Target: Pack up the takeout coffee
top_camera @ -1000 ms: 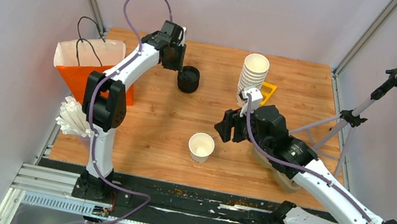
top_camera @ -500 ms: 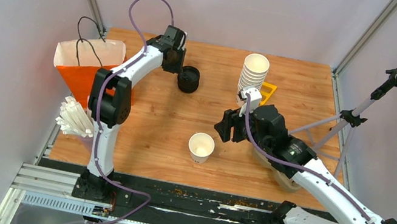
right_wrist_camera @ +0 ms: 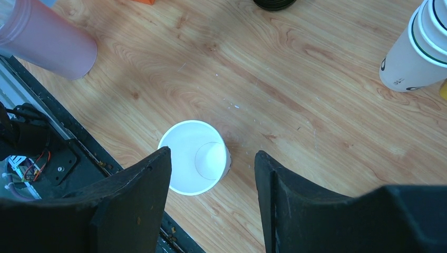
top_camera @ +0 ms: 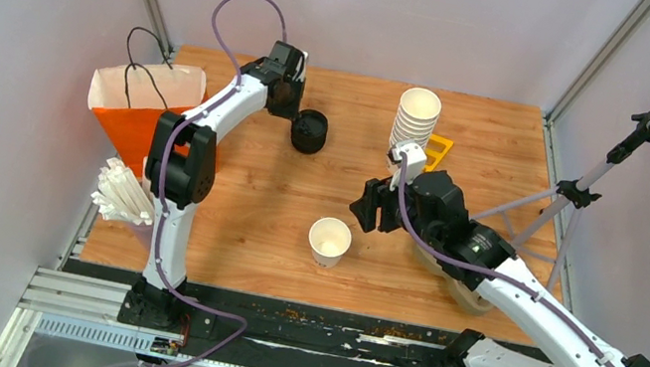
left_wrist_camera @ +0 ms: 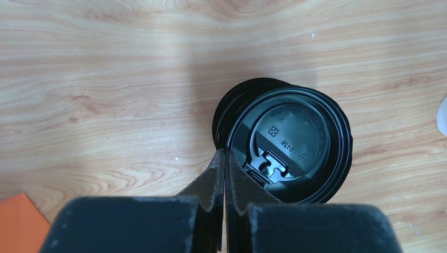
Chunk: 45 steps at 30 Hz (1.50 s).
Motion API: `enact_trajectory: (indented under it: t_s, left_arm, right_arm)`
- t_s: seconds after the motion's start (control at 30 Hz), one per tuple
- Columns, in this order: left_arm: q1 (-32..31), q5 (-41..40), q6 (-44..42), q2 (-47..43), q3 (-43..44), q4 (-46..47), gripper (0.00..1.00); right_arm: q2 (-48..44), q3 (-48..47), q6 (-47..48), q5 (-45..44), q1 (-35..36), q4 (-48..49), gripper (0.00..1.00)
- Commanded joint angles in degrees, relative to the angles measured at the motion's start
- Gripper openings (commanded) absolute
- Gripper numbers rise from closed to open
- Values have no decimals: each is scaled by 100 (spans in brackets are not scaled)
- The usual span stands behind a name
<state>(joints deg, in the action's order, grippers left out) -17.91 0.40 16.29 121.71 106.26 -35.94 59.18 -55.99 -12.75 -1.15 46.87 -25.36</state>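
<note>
The orange paper bag [top_camera: 144, 111] stands well off to the left of the left pincer [left_wrist_camera: 224, 154], nearer the arm bases. Being thin paper, it is probably light and floppy and best steadied at its mouth. The white paper cup [right_wrist_camera: 194, 157] stands upright and lidless right under the right pincer [right_wrist_camera: 212, 157], whose fingers are spread wide, one to each side above it, touching nothing. It looks empty, so I judge it light, easy to tip and easy to crush: hold it gently round the wall, not at the lip. The black lid [left_wrist_camera: 287, 142] lies just ahead of the left pincer's tips, askew on top of a stack of lids [left_wrist_camera: 221, 121]. The jaws are closed to a sliver on its near rim. The plastic is likely thin and slick, so that pinch may slip

Only the overhead view shows more than a corner of the bag. Only the left wrist view shows the rim pinch. The right wrist view shows the cup's bare inside and a pink cup [right_wrist_camera: 47, 45] to that pincer's left
</note>
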Motion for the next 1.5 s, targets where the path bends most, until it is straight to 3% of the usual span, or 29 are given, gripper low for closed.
enact_trajectory:
  t_s: [0.0, 1.13, 1.3, 1.47]
  left_arm:
    - [-12, 183, -81, -151, 172, 148, 0]
    - [-11, 186, 4, -493, 492, -186, 0]
    - [3, 340, 160, -532, 371, -93, 0]
    - [140, 817, 387, -652, 26, 254, 0]
  right_arm:
    - [4, -97, -45, -53, 32, 354, 59]
    - [172, 50, -466, -371, 32, 757, 60]
    - [902, -263, -1087, -1101, -47, 986, 60]
    - [2119, -1297, -1106, -961, -309, 1079, 57]
